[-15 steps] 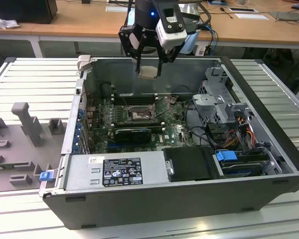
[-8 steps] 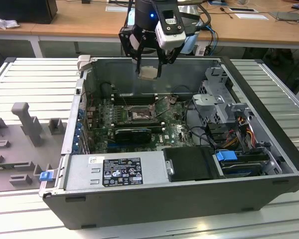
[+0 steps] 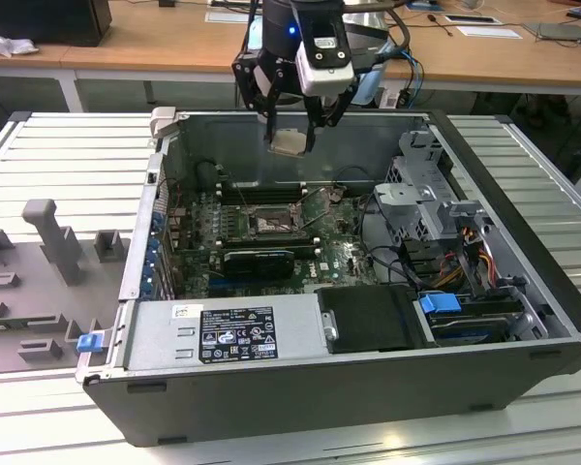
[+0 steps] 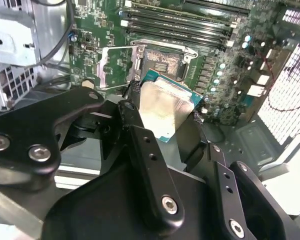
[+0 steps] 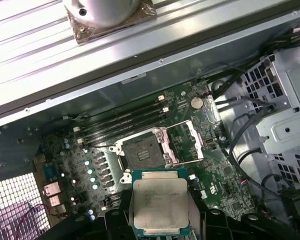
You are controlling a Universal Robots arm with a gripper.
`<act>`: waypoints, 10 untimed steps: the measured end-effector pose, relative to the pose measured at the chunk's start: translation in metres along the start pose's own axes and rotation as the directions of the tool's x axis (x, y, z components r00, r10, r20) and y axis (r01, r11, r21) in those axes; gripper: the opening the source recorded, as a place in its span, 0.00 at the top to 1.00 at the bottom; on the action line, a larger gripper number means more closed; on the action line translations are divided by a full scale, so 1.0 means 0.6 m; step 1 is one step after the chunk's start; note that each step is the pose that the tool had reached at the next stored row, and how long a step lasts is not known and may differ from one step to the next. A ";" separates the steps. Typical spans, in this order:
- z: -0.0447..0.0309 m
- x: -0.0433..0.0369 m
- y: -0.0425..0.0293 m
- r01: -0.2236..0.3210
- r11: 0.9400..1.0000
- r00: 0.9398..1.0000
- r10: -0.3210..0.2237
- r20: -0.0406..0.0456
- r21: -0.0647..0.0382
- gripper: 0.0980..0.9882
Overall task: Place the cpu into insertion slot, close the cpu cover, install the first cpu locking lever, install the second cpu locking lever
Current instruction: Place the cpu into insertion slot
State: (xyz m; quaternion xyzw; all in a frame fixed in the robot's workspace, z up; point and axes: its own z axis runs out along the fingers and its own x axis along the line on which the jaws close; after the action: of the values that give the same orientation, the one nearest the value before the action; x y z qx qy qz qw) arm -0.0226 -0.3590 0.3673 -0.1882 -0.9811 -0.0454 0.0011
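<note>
Hand [image 3: 290,142] clenched on the cpu [image 5: 160,202], gripping its edges and hanging over the open computer case [image 3: 368,387]. Below the hand, on the green board [image 3: 339,254] inside the case, the insertion slot [image 5: 142,155] lies bare. The cpu cover [image 5: 186,142] stands swung open just beside the slot.

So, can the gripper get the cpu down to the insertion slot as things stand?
Probably yes: the cpu cover is swung open beside the insertion slot, which lies bare, and the gripper holds the cpu above the open case.

No legible text or numbers.
</note>
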 end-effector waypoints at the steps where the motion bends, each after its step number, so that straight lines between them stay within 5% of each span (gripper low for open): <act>1: 0.000 0.000 0.000 -0.013 1.000 1.000 0.013 0.001 0.000 0.52; 6: 0.001 0.000 0.000 -0.106 0.994 0.994 0.106 0.010 -0.002 0.52; 10: 0.002 0.000 0.000 -0.179 0.984 0.984 0.179 0.016 -0.004 0.52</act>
State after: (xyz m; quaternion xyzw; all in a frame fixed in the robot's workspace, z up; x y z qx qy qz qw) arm -0.0226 -0.3590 0.3664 -0.2759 -0.9601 -0.0448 -0.0031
